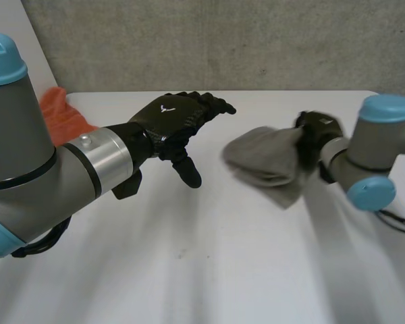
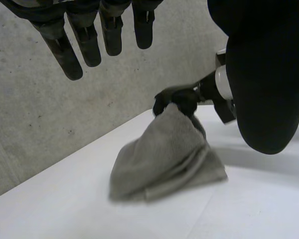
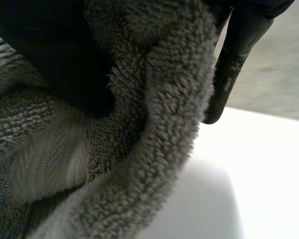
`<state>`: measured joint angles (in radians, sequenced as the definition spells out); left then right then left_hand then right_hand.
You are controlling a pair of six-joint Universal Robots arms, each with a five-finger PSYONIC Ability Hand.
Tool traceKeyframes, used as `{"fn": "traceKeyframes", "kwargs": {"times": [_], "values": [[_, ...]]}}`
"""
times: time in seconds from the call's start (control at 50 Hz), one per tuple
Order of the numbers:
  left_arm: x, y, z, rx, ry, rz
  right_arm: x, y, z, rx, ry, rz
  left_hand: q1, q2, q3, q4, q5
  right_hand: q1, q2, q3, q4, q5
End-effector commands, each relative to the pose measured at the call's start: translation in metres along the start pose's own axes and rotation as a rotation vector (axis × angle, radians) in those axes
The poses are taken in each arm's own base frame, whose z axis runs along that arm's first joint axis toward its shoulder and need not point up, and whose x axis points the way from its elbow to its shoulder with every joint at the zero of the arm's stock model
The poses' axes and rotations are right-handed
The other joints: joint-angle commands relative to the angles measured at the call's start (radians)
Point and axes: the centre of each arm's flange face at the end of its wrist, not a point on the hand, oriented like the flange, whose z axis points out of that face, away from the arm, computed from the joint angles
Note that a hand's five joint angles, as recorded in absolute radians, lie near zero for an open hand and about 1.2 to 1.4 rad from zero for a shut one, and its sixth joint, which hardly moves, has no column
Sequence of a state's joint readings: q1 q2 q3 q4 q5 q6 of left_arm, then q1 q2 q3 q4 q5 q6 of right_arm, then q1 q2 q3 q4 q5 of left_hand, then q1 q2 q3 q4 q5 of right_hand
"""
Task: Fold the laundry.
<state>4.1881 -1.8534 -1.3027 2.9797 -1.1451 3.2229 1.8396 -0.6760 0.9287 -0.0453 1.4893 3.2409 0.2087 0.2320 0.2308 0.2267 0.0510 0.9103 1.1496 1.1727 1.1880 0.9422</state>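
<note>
The right hand [image 1: 316, 131] has its fingers [image 3: 232, 69] and thumb curled round a bunched part of the grey towel [image 1: 262, 160]. The towel droops from that grip, its lower end on the white desk [image 1: 209, 270] towards the right side. The left hand [image 1: 177, 121] hovers near the towel without touching it, fingers straight and spread wide, holding nothing. An orange cloth [image 1: 62, 115] lies at the desk's far left.

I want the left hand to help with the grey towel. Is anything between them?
Nothing visible. Only bare table lies between the open left hand and the towel, which the right hand grips at one end. The orange cloth lies on the other side of the left hand, out of the way.
</note>
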Motion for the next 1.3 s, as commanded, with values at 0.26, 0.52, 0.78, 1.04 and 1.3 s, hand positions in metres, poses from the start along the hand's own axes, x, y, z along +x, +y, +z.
{"fn": "traceKeyframes", "kwargs": {"times": [0.26,0.52,0.78,1.04,1.3], "values": [[0.001,0.008,0.004,-0.019,0.006,-0.011,0.23,-0.044,0.056,0.225,0.525,-0.126,0.087,0.064,0.065,0.069,0.07,0.486,0.247,0.224,0.208,0.28],[0.0,0.016,0.009,-0.042,0.009,-0.024,0.257,-0.02,0.055,0.132,0.511,-0.211,0.087,0.064,0.065,0.069,0.07,-0.736,-0.975,-0.998,-1.013,-0.942],[0.0,0.015,0.008,-0.039,0.009,-0.026,0.278,-0.01,0.04,-0.004,0.538,-0.271,0.087,0.064,0.065,0.069,0.07,-0.736,-0.975,-0.998,-1.013,-0.942],[0.0,0.013,0.007,-0.035,0.007,-0.024,0.263,-0.074,0.005,-0.152,0.598,-0.642,0.087,0.064,0.065,0.069,0.07,-0.736,-0.975,-0.998,-1.013,-0.942],[-0.008,-0.004,0.003,0.016,-0.057,0.0,0.197,-0.188,-0.015,0.117,0.805,-1.024,0.075,0.052,0.053,0.057,0.058,-0.736,-0.975,-0.998,-1.013,-0.942]]}}
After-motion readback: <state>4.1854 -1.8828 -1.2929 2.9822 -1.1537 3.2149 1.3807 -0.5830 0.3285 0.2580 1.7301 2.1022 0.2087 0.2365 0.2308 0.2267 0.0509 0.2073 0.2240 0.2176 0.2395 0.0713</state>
